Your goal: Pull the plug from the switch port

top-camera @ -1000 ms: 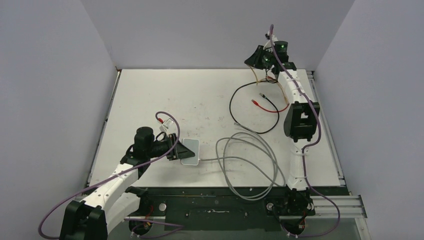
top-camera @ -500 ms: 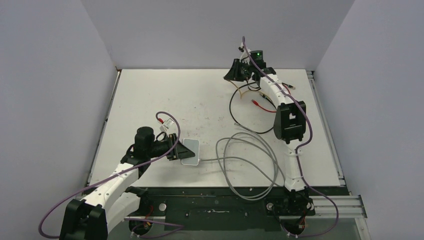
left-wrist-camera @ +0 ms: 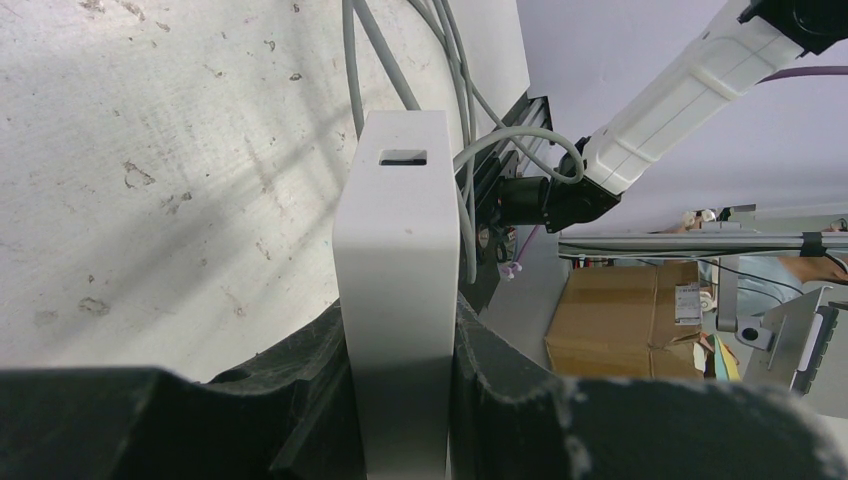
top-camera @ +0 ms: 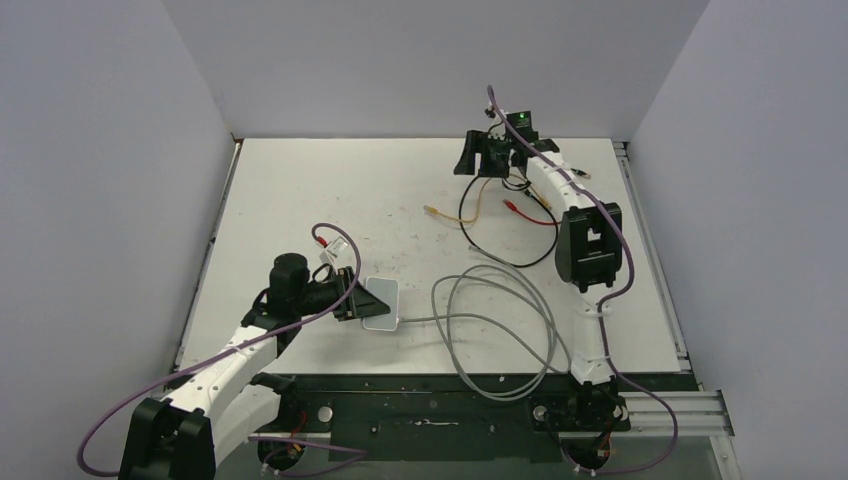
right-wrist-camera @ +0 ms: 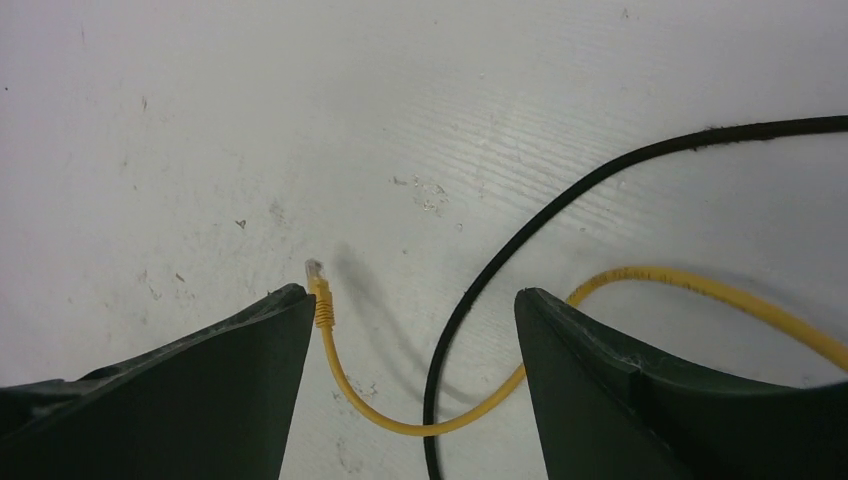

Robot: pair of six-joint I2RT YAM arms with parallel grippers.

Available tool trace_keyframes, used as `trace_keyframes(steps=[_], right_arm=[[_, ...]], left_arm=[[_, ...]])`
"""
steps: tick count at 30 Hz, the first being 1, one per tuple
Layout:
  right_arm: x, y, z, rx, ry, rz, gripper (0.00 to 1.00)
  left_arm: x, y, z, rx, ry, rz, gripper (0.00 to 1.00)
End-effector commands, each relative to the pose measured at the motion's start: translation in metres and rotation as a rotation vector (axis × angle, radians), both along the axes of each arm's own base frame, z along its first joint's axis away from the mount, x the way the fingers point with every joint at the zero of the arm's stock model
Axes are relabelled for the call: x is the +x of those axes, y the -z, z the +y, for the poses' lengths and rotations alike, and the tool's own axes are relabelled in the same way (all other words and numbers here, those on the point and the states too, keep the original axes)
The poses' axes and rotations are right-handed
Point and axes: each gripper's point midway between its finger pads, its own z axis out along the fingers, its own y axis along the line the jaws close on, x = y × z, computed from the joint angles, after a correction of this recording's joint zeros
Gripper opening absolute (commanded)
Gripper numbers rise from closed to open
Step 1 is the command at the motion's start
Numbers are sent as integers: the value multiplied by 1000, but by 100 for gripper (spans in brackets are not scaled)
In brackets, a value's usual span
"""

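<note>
Top external shows my left gripper at the near left part of the table, clamped on the switch. The pale box sits at the gripper's right, and the grey cable meets its near right corner, then runs off into loose loops towards the right arm's base. The plug itself is too small for me to make out there.

On the left wrist view the switch stands on edge between the two dark fingers, both pressed against its flat sides. One small dark socket shows on the narrow edge facing the camera, and the grey cable passes behind the box.

My right gripper hangs over the far right part of the table, well apart from the switch. On the right wrist view its jaws are spread wide and hold nothing. Below them the yellow cable, with its clear plug end, and the black cable lie on the table, crossing each other. A red cable lies nearby.
</note>
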Motion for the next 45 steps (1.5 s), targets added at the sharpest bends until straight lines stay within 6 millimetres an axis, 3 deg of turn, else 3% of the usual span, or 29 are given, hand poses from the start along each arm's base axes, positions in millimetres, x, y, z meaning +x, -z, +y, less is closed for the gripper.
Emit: trace_keyframes(steps=[1, 6, 17, 35, 45], right_arm=[[-4, -90, -8, 2, 21, -185, 78], [-19, -100, -6, 24, -2, -190, 85], [-65, -92, 0, 80, -55, -126, 86], [-173, -76, 3, 172, -154, 8, 89], [-222, -83, 14, 277, -270, 29, 94]], left_arm=[[10, -20, -4, -26, 13, -96, 0], [12, -22, -4, -26, 9, -103, 0], [17, -26, -3, -18, 1, -117, 0], [36, -42, -5, -17, 17, -154, 0], [41, -44, -8, -57, 12, -152, 0]])
